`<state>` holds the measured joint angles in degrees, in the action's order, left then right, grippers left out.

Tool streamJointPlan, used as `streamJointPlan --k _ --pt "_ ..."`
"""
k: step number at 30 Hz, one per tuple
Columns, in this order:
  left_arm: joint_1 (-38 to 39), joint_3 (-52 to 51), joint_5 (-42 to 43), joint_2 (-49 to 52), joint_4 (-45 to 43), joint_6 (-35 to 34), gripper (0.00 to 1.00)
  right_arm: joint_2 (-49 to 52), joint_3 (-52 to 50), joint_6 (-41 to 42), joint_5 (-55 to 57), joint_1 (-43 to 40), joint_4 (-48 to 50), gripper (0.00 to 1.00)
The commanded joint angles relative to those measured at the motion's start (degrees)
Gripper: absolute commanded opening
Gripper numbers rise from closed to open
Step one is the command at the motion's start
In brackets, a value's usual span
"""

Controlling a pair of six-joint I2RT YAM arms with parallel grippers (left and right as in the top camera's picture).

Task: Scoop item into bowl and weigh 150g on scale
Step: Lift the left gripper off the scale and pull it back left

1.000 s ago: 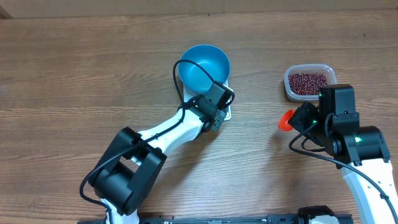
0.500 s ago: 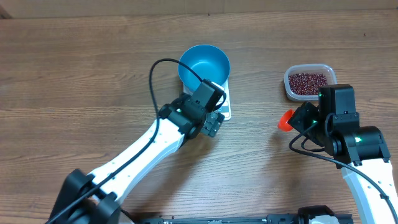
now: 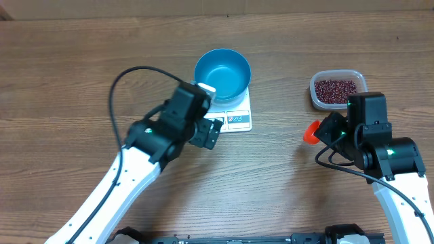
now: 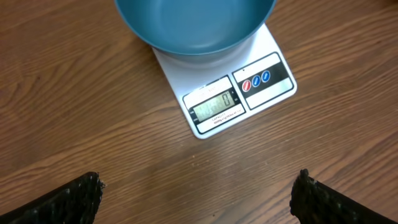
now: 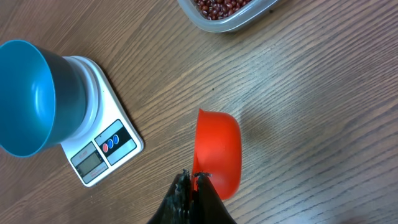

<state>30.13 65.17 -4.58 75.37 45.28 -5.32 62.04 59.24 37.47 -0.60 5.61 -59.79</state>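
The bright-blue bowl (image 3: 222,72) stands on the white scale (image 3: 237,120), and no beans show inside it. In the left wrist view the bowl (image 4: 194,25) fills the top edge and the scale (image 4: 224,93) shows its lit display and blue-marked buttons. My left gripper (image 3: 211,131) (image 4: 198,179) hangs open over bare wood just in front of the scale, holding nothing. The red-brown beans (image 3: 335,89) (image 5: 221,6) lie in a clear tub. My right gripper (image 5: 194,177) (image 3: 324,130) is shut on a red scoop (image 5: 217,152) (image 3: 311,131), held left of the tub and right of the scale.
The clear plastic tub (image 3: 316,97) sits at the right rear of the wooden table. The right arm's black body (image 3: 380,146) stands just in front of it. A black cable (image 3: 122,81) loops up over the left arm.
My left gripper has opened and pulled back from the scale's front strip up and to the left. The right arm and scoop have not moved.
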Motion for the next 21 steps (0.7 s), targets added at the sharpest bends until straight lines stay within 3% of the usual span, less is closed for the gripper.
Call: streamJointPlan --k 1,11,21 --pt "-0.66 -1.95 4.52 -5.29 -0.09 2.62 0.99 -0.39 1.9 -0.07 0.57 -0.22 0.07 0.04" --pt "-0.66 -13.33 4.2 -19.39 -5.31 1.01 1.0 -0.39 1.9 -0.07 0.57 -0.22 0.07 0.04" --pt "-0.66 -13.31 4.15 -17.53 -6.78 1.05 0.99 -0.39 1.9 -0.04 0.57 -0.22 0.2 0.04"
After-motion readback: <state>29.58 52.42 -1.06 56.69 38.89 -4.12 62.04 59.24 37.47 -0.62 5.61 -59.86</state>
